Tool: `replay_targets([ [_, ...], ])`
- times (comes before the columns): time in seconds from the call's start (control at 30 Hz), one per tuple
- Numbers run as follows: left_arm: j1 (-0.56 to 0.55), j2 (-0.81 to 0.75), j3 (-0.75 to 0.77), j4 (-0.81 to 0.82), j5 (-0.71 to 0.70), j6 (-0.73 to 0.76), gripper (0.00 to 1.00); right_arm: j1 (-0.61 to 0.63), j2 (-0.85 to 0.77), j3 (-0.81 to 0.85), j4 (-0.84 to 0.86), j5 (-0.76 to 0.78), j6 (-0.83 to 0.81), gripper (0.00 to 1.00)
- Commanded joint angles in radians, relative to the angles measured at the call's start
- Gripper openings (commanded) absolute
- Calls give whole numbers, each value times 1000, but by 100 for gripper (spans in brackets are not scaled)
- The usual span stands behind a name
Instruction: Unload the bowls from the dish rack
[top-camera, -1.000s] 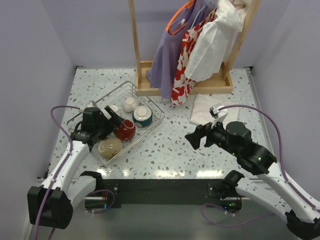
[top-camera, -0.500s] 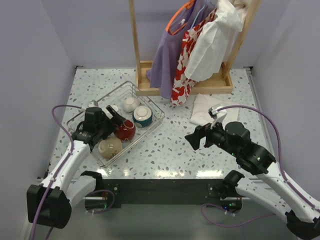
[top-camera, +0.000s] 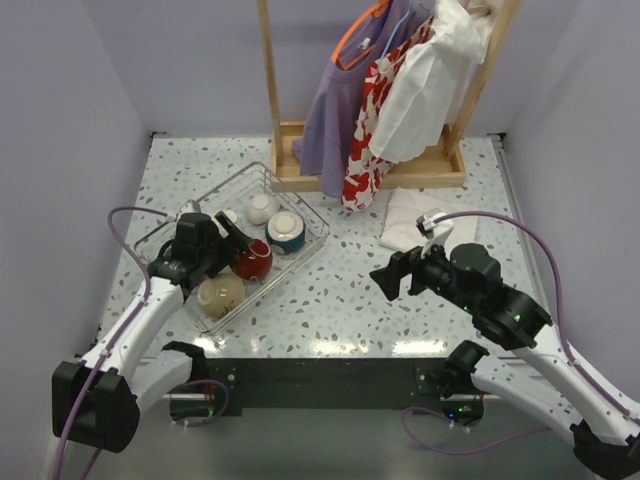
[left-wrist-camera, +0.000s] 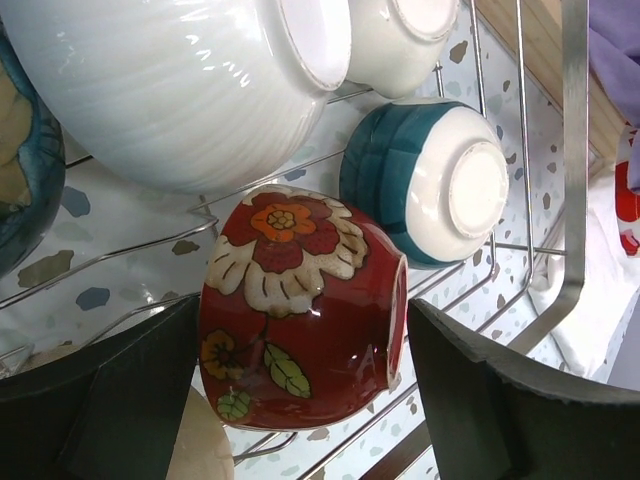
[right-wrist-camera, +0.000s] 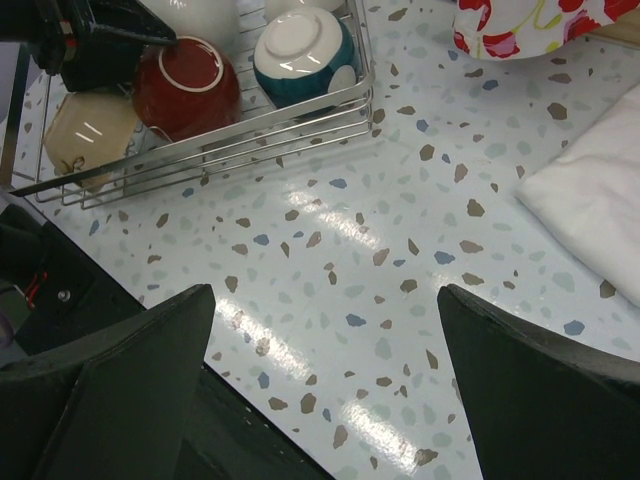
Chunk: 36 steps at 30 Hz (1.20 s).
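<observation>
A robot test cell: plain lilac walls (top-camera: 60, 120) box in a white speckled terrazzo tabletop (top-camera: 350, 290). At the tabletop's near edge, 2 cabled robot arms (top-camera: 140, 325) are bolted to a black metal rail (top-camera: 320, 375).

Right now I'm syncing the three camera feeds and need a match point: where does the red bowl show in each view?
Top external: the red bowl sits left of centre, inside the dish rack.
Left wrist: the red bowl fills the centre of the picture.
Right wrist: the red bowl is at upper left.
Shared landmark: the teal-banded bowl, right beside it in every view.
</observation>
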<state>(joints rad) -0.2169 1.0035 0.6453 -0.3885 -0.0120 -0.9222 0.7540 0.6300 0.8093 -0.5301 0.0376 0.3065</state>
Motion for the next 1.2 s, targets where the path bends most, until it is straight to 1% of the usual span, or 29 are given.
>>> replay_targets([
  [0.0,-41,35,-6,-27,66,-84,87,5,-12,-5,39,1,-18,99],
  [0.47,-81,29,-15,-38,60,-104,86,5,-16,-9,41,-2,-17,99],
  [0.63,-93,27,-15,-58,46,-87,87,5,-15,-7,38,-2,-17,99],
  [0.73,-95,33,-7,-73,35,-55,87,5,-12,-7,38,-5,-15,99],
  [0.93,-96,90,36,-110,20,57,90,5,-4,-5,39,-13,-15,99],
  [1.03,-96,107,50,-116,27,86,90,5,-3,-4,39,-15,-17,99],
  [1.17,-96,100,63,-135,15,89,89,7,-1,1,35,-15,-15,99],
])
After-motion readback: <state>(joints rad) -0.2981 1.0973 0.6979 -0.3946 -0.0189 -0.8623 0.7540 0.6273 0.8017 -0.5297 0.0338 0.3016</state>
